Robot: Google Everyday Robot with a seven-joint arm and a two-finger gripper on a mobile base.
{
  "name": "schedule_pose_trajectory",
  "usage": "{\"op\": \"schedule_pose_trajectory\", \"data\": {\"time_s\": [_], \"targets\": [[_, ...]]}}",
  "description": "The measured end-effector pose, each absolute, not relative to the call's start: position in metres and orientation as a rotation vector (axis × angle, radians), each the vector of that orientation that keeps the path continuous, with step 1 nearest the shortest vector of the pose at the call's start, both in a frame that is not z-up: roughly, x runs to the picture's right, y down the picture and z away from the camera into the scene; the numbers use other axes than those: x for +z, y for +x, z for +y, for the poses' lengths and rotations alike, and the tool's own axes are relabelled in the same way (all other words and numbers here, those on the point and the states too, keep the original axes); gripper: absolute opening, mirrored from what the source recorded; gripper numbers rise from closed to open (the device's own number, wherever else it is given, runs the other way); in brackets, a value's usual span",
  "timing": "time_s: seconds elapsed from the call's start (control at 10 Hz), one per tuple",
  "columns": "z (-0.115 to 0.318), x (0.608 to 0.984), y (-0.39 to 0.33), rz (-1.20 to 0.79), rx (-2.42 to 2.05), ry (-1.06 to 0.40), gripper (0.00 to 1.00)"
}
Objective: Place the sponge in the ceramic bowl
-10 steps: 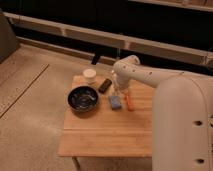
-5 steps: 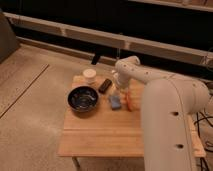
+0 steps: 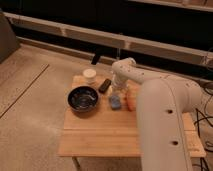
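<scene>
- The white robot arm (image 3: 165, 115) is filling the right side of the view; it is rising from the 5 o'clock corner and bending over the table towards 11 o'clock.
- The wooden table (image 3: 100, 135) is standing in the middle of the scene; everything on it is sitting in its far half, from 10 to 2 o'clock.
- The ceramic bowl (image 3: 83, 99) is resting upright at about 10 o'clock on the tabletop; its glossy dark inside is catching the light.
- The gripper (image 3: 118, 93) is hanging at about 12 o'clock over the table, right above the sponge; its jaws are standing apart and clamping nothing; whether it is touching the sponge I cannot tell.
- The white cup (image 3: 90, 75) is standing at 12 o'clock from the bowl, near the far edge.
- The sponge (image 3: 115, 103) is lying flat on the wood at 3 o'clock from the bowl, near it but apart.
- The orange stick (image 3: 131, 102) is lying just beside the sponge, at its 3 o'clock.
- The black block (image 3: 104, 85) is lying at 11 o'clock from the sponge.
</scene>
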State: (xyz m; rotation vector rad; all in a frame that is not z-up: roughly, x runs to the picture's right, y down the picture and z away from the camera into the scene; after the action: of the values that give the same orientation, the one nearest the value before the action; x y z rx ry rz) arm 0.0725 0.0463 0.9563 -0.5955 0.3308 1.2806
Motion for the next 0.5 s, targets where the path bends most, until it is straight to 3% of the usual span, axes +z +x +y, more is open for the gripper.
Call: {"op": "schedule_pose_trajectory", "data": {"time_s": [0.3,0.5], "targets": [[0.061,0.966,0.068,0.366,1.233,-0.623,0.65],[0.067,0.973,0.063,0.370,1.209,-0.652,0.49]]}}
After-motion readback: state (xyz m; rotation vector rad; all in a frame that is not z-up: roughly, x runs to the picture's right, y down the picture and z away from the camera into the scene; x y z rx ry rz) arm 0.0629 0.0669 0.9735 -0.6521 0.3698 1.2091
